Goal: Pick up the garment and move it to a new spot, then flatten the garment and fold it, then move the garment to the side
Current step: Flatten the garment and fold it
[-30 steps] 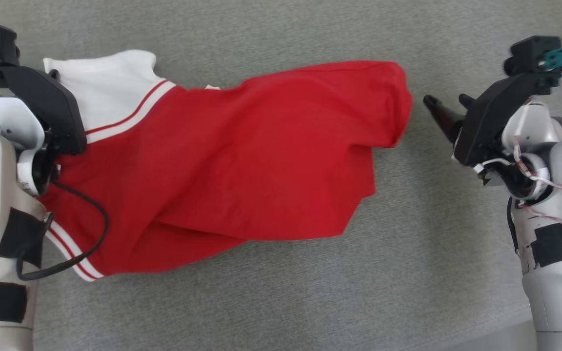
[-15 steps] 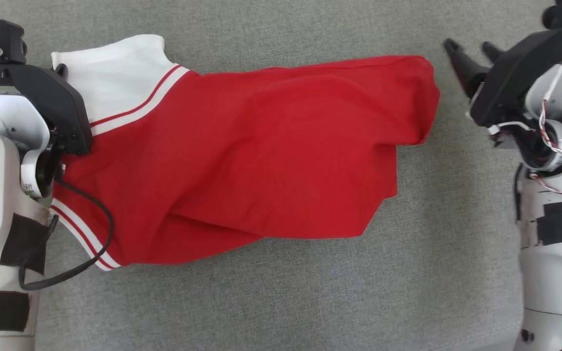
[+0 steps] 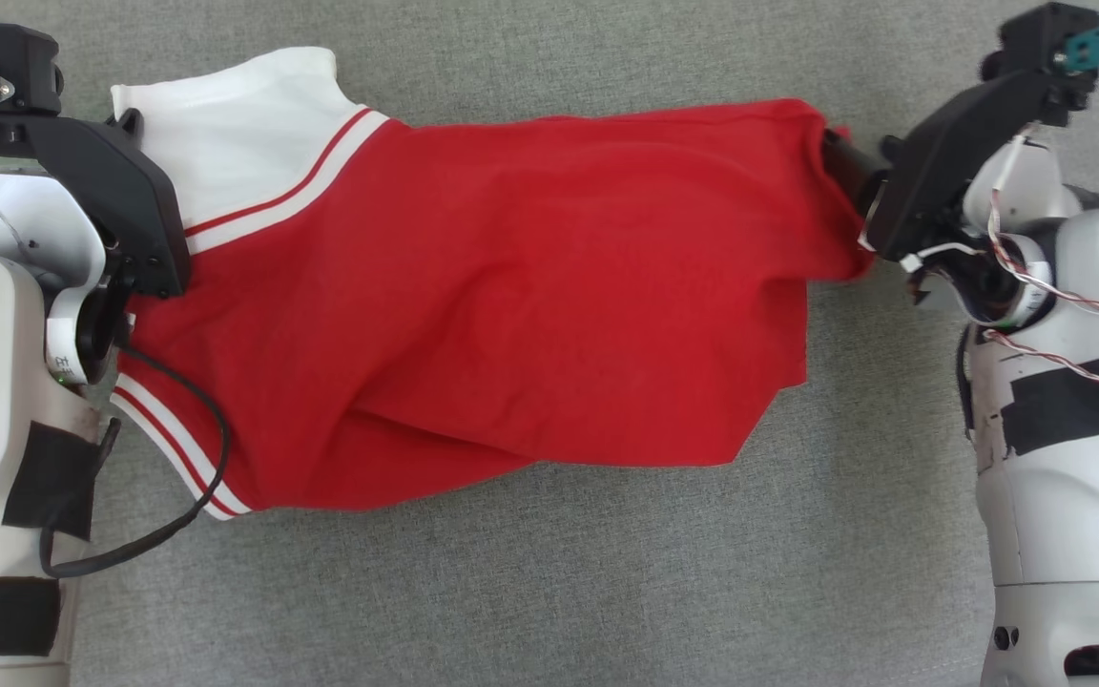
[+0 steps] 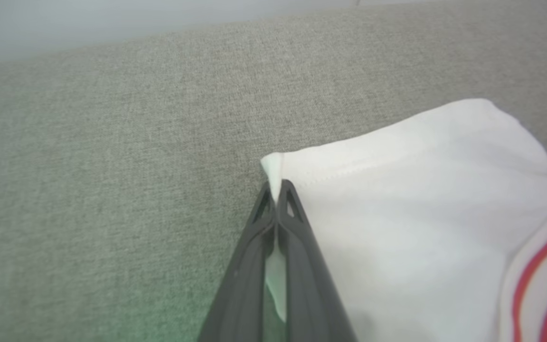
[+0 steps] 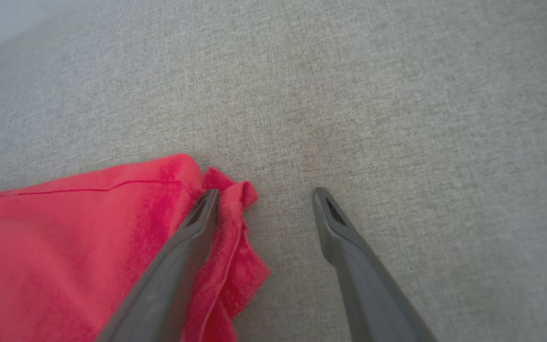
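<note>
Shirt (image 3: 511,315): red, spread on grey upholstery (image 3: 549,592).
Left gripper (image 4: 277,197): clenched on white sleeve (image 4: 397,190).
Right gripper (image 5: 266,192): released, 1 finger (image 5: 183,251) on red corner.

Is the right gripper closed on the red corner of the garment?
No: the right gripper stands open, one finger on the garment, the other over the bare grey surface.

I see grey woven fabric surface (image 3: 549,592) under everything, soft even light. Left wrist view: pale plain band (image 4: 112,19) beyond surface's far edge; can't tell wall or floor.
</note>
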